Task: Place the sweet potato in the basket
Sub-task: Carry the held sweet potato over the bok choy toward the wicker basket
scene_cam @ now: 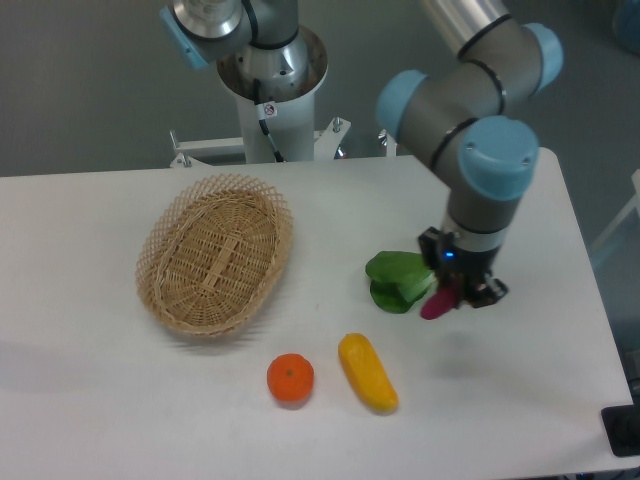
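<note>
The sweet potato (438, 301) is a slim magenta-red piece held in my gripper (458, 289), which is shut on it at the right of the table; its lower end pokes out below the fingers, well above the tabletop. The basket (214, 252) is an oval tan wicker one with a lacy rim, standing empty at the left, well apart from the gripper.
A green leafy vegetable (399, 281) lies right beside the gripper on its left. A yellow-orange oblong vegetable (367, 372) and a round orange fruit (290, 379) lie near the front edge. The robot base (272, 80) stands behind the basket.
</note>
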You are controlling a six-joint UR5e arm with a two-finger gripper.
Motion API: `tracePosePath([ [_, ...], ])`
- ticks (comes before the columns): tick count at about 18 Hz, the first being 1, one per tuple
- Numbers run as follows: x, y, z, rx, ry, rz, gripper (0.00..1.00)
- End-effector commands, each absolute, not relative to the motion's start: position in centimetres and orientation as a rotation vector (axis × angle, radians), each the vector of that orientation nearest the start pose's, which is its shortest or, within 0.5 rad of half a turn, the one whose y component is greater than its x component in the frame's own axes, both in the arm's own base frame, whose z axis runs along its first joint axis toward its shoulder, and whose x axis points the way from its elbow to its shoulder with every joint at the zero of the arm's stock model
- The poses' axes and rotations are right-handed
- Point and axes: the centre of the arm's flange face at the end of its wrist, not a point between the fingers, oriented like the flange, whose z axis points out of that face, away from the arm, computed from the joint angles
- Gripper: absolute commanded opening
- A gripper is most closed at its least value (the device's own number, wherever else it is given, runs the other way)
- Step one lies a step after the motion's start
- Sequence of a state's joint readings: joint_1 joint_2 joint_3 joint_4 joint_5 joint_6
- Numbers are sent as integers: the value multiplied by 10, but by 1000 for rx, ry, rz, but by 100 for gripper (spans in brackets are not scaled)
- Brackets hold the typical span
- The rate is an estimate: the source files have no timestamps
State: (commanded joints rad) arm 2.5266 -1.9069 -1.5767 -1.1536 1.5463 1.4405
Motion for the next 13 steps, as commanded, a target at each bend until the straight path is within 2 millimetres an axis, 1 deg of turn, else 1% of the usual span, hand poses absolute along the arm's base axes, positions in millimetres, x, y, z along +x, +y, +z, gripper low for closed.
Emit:
tracePosePath([
  [1, -410, 469, 338, -2996, 769, 81, 26],
  [2, -395, 468, 331, -2998, 791, 57, 25],
  [4, -358, 466, 324, -2990, 845, 21, 25],
  [6, -326, 467, 318, -2973, 897, -13, 25],
  [7, -310, 469, 317, -2956, 914, -29, 25],
  [8, -296, 470, 321, -2945, 909, -32, 25],
  [9, -281, 472, 321, -2940, 914, -39, 25],
  [11, -250, 483, 316, -2925, 948, -64, 25],
  [13, -225, 495, 314, -2932, 934, -66, 25],
])
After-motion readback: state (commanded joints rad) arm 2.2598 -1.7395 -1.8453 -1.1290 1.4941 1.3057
